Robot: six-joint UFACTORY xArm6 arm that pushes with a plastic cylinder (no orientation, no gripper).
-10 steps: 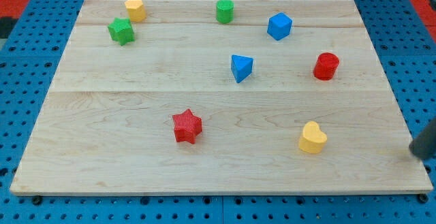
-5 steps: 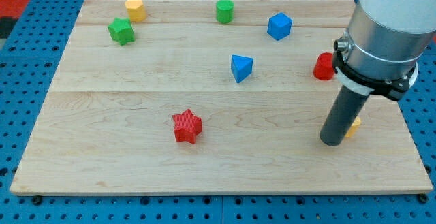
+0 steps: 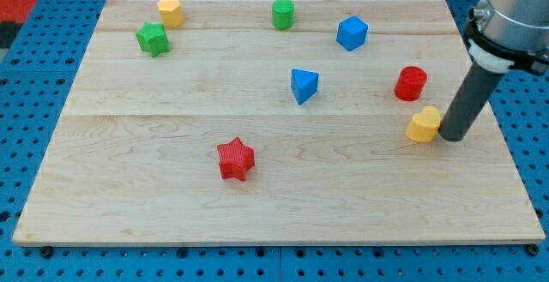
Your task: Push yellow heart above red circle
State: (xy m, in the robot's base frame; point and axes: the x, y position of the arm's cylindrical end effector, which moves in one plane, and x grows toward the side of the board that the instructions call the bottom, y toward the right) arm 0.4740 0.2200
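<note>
The yellow heart lies on the wooden board at the view's right, just below the red circle and slightly to its right. My tip stands against the heart's right side, touching it. The rod rises from there toward the view's upper right corner. The red circle stands apart from both the heart and the tip.
A blue triangular block sits near the middle. A blue cube-like block, a green cylinder, a yellow hexagonal block and a green star lie along the top. A red star sits lower middle.
The yellow heart has moved up the view from the lower right to just below the red circle. My tip came in from the right edge and now rests at the heart's right.
</note>
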